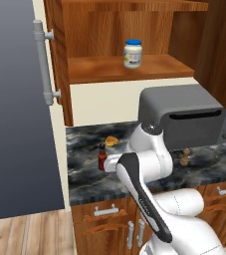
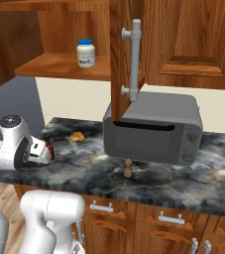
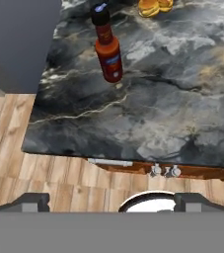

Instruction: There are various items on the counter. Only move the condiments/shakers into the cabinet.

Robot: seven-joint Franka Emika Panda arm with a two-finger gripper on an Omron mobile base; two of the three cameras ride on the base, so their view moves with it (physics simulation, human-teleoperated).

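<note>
**Q:** Condiments first: how many, and where is each?

**A:** Three. One small dark-red sauce bottle with a black cap (image 3: 108,47) stands upright on the dark marbled stone counter (image 1: 89,179), near its left end. One squat white jar with a blue lid (image 1: 132,53) sits on the flat shelf of the reddish-brown wooden wall cabinet (image 1: 109,69). One tiny brown turned-wood shaker (image 1: 184,157) stands on the counter just in front of the grey boxy toaster oven (image 1: 181,114).

**Q:** And the claw?

**A:** The two-finger gripper (image 3: 111,200) has its dark fingertips (image 3: 32,201) set wide apart at the bottom of the hand view, with nothing between them. It holds nothing and touches nothing. It looks down over the counter's front edge, with the sauce bottle ahead of it and apart from it.

**Q:** Anything else on the counter?

**A:** One small orange-tan food lump (image 1: 111,141), behind the sauce bottle and near the wall.

**Q:** What about the surface and the room?

**A:** The stone is grey-black with pale veins. Under it are wooden drawers with silver handles (image 1: 106,211). The cabinet's tall door (image 2: 126,59) stands open, carrying a pale bar handle. A large dark grey panel (image 1: 15,109) rises left of the counter. The floor is pale wooden planking (image 3: 15,148).
</note>
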